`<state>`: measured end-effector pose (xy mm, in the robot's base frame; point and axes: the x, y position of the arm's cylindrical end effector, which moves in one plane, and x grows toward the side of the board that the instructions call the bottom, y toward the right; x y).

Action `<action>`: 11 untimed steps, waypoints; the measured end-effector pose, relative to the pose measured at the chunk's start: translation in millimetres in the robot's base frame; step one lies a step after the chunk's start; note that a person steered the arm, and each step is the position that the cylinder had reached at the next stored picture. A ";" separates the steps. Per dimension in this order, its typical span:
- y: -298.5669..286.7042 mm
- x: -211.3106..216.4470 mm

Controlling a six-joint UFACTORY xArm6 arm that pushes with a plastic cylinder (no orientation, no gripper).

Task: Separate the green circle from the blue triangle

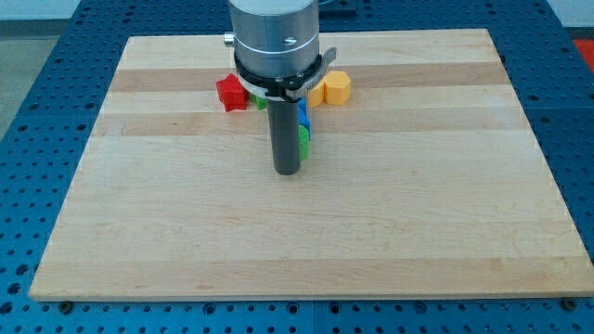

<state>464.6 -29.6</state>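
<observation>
My tip (287,173) rests on the wooden board (306,241) just below the middle of the cluster of blocks. A green block (303,142) touches the rod's right side, mostly hidden; its shape cannot be made out. A blue block (303,115) sits directly above the green one, touching it and also mostly hidden by the rod. The two lie together at the rod's right edge.
A red block (231,94) lies left of the rod, with a small green piece (258,101) beside it. A yellow block (338,88) and an orange block (317,92) lie to the right. The arm's grey body (275,42) hides the blocks' upper part.
</observation>
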 end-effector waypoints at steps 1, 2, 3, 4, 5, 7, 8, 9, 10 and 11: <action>0.0 0.0; 2.4 4.6; 26.5 0.2; 61.2 -10.8; 78.3 -15.2; 62.7 -52.1; 34.1 -49.5; 9.6 -32.1; -19.9 -23.3; -62.4 -6.5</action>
